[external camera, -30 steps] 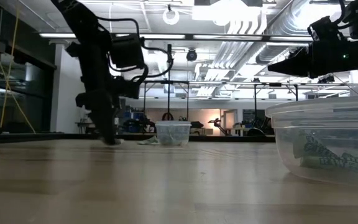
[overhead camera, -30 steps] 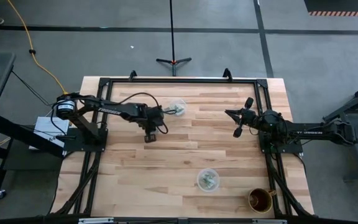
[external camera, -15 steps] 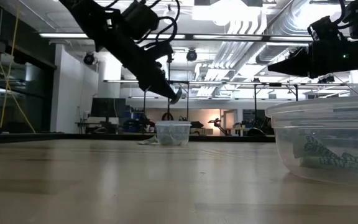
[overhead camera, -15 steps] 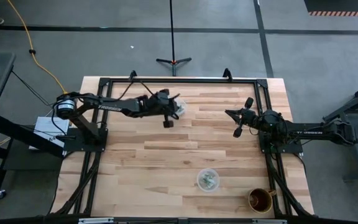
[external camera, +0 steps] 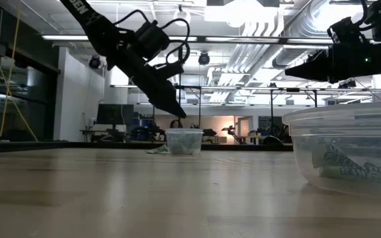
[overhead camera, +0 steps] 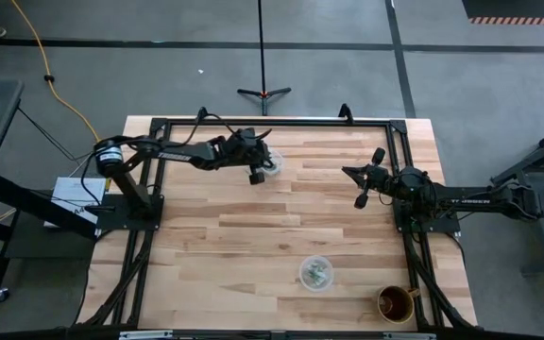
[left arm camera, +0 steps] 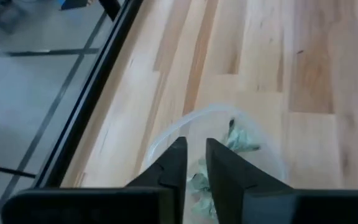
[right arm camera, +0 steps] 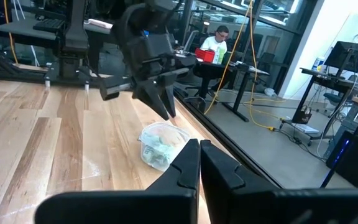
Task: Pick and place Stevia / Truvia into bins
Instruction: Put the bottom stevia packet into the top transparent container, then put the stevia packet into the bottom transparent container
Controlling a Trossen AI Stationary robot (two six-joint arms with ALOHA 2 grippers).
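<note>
Two clear cups stand on the wooden table. The far cup [overhead camera: 272, 162] [external camera: 184, 141] [left arm camera: 257, 134] [right arm camera: 160, 144] holds pale green sachets [left arm camera: 241, 140]. So does the near cup [overhead camera: 315, 273] [external camera: 349, 155]. My left gripper [overhead camera: 254, 175] [external camera: 179, 112] [left arm camera: 196, 152] [right arm camera: 168, 111] hangs slanting down just above the far cup's rim, its fingers a narrow gap apart. No sachet shows between them. My right gripper [overhead camera: 348, 172] [external camera: 290, 71] [right arm camera: 199, 152] waits shut above the table's right side, pointing at the far cup.
A brown mug [overhead camera: 397, 303] stands near the table's near right corner. A black frame [overhead camera: 272, 122] runs along the table's edges. Bare wood lies between the two cups. A person sits at a desk in the room beyond [right arm camera: 219, 40].
My left gripper rose from the table surface, where its fingers pointed straight down. It swung toward the far edge and a little right, and now stands above the far cup. In rising it tipped from upright to slanting.
</note>
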